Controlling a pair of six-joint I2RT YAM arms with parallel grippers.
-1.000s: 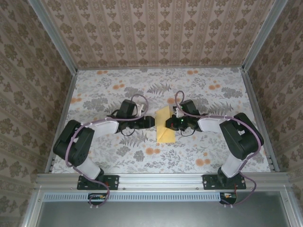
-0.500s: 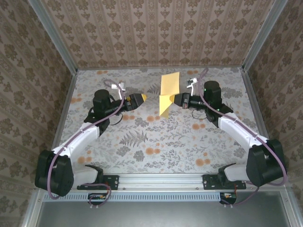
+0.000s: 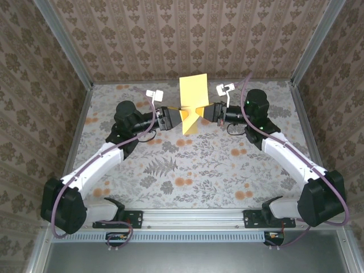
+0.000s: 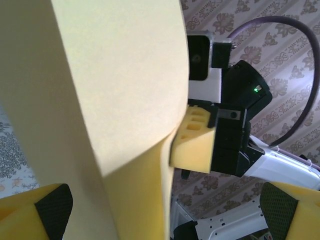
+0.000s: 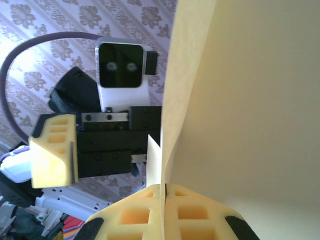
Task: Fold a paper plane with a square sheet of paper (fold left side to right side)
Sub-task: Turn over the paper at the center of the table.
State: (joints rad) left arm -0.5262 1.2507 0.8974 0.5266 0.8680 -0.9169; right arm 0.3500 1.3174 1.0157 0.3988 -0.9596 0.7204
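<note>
Over on the left, the left gripper (image 3: 175,118) is reaching in toward the middle of the table's far end. Its 2 yellow fingers (image 4: 22,220) are standing spread wide, 1 low at each side of its wrist view, and they are gripping nothing. The yellow paper (image 3: 192,91) is hanging in the gap between them, close up against the camera. Whether either finger is brushing it I cannot tell. The paper is being held upright in the air above the flowered cloth (image 3: 170,170), with a broad flat part rising in front of the back wall (image 3: 193,34) and a narrower folded part pointing down below the grip. On the right, the right gripper (image 3: 208,112) is pointing in from the opposite side, facing the left one across the paper. Its 2 foam pads (image 5: 132,215) are pressing tight together with the paper's folded edge pinched between them, so it alone is carrying the paper.
</note>
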